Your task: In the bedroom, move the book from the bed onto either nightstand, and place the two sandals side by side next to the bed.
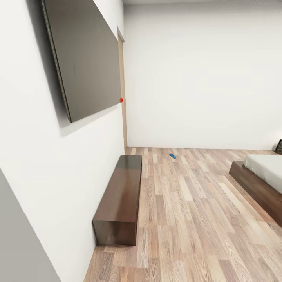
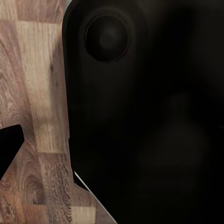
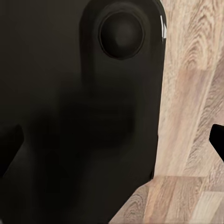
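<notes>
**One blue sandal far across the bedroom floor; bed cut off at the edge**

Head view: no writing or label can be read anywhere. One bright-blue sandal (image 1: 172, 156) lies alone on the wood-plank floor (image 1: 188, 211), close to the far white wall (image 1: 203, 74) and well apart from the bed (image 1: 260, 180). Too small to make out its straps. The bed is cut by the picture's right edge: one corner of the dark-brown frame and a strip of light-grey mattress show. Just beyond it, at the edge, a small dark object (image 1: 278, 146) is too cropped to identify. Along the left wall stands one long low dark-wood bench (image 1: 120, 196), its top glossy. Above it hangs one large dark flat panel (image 1: 84, 55), with a small red dot (image 1: 121, 100) at its lower far corner. A wood-toned door frame (image 1: 122, 94) runs up behind that.

Left wrist view: a black rounded body (image 2: 149, 116) of the robot blocks most of the picture; plank floor shows beside it. One dark fingertip (image 2: 9, 144) juts in, so I cannot tell whether the left tool is spread or pressed together.

Right wrist view: again a black body (image 3: 79, 116) and floor. Dark tips (image 3: 218, 140) at both edges; the right tool's state cannot be told.
</notes>
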Robot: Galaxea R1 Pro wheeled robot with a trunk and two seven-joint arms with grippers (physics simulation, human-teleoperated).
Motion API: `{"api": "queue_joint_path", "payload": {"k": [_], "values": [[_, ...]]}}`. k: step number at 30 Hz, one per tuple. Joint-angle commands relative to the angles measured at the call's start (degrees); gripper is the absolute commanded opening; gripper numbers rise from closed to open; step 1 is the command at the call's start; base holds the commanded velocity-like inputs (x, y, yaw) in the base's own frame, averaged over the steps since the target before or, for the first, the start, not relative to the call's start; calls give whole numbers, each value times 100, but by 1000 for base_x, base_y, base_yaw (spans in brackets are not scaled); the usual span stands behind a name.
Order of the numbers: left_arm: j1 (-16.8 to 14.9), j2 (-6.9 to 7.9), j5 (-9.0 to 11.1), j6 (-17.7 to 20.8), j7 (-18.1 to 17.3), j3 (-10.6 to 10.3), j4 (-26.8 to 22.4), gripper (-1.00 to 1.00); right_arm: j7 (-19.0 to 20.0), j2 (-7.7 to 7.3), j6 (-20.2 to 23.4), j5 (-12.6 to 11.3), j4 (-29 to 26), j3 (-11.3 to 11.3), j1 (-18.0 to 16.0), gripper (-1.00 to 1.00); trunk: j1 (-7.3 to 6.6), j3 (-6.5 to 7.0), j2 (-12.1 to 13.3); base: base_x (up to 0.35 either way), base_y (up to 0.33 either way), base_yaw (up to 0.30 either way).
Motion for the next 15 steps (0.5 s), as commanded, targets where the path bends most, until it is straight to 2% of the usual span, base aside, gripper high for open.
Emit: {"api": "queue_joint_path", "payload": {"k": [1,15], "values": [[2,1,0,-1,-2,3,-7,100,2,0,17,-2,-3,-2,-3,100,0,-7,-2,0,0,-222],[-1,-8,0,-1,-3,11,-8,100,-4,0,-33,-2,6,-4,-2,100,0,-44,-2,0,0,-257]]}}
